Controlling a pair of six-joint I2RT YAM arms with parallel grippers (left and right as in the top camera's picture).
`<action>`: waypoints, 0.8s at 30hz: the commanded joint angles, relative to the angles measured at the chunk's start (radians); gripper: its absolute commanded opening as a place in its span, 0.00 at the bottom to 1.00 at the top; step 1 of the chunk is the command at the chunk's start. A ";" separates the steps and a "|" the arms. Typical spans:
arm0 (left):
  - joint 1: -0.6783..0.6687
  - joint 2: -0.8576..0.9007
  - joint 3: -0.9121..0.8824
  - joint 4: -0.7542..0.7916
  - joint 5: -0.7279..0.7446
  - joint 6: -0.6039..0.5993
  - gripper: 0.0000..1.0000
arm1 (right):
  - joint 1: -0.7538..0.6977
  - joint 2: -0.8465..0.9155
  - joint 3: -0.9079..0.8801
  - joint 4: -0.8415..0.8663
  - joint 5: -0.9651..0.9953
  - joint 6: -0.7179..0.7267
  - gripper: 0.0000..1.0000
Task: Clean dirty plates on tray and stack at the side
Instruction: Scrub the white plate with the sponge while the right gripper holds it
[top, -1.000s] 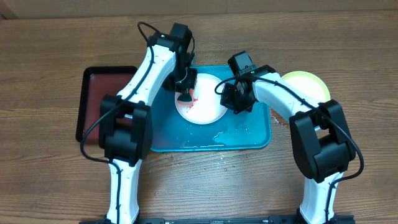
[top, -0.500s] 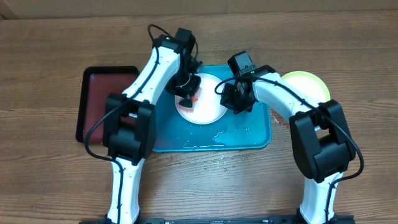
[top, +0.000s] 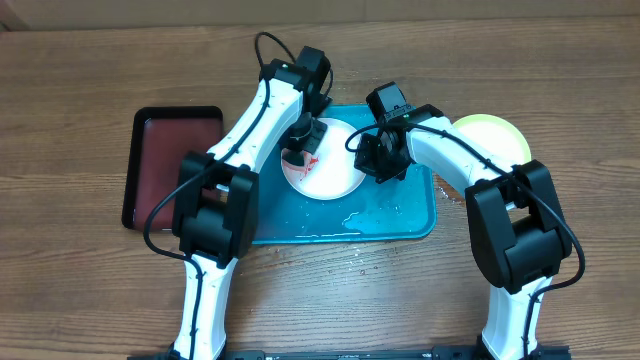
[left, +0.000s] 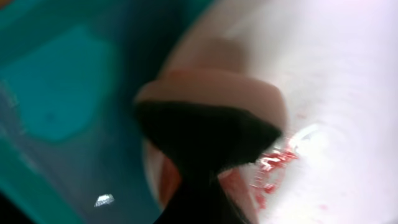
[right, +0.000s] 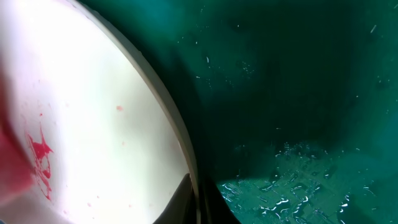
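Note:
A white plate (top: 335, 175) with a red smear (top: 312, 158) lies on the turquoise tray (top: 400, 215). My left gripper (top: 300, 152) hangs over the plate's left part, shut on a pinkish pad (left: 211, 87) that presses by the smear (left: 277, 158). In the left wrist view the gripper (left: 199, 186) is a dark blur. My right gripper (top: 372, 163) pinches the plate's right rim. In the right wrist view the gripper (right: 197, 202) has one finger on each side of the plate's (right: 93, 93) rim. A yellow-green plate (top: 490, 135) rests on the table right of the tray.
A black tray with a dark red inside (top: 165, 165) lies left of the turquoise tray. Water beads on the turquoise tray's floor (right: 292, 180) and near its front edge (top: 360, 215). Wooden table all around.
The left arm has swung to the right and its gripper has shifted a little over the smeared part of the white plate. The right arm and the plate have stayed put.

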 joint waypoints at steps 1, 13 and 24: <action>0.008 0.015 0.001 0.003 -0.165 -0.237 0.04 | 0.007 0.014 -0.018 0.001 0.000 0.004 0.04; -0.050 0.016 -0.035 -0.026 -0.050 -0.110 0.04 | 0.007 0.014 -0.018 0.001 0.000 0.003 0.04; -0.054 0.016 -0.072 -0.037 0.332 0.125 0.04 | 0.007 0.014 -0.018 0.001 0.000 0.004 0.04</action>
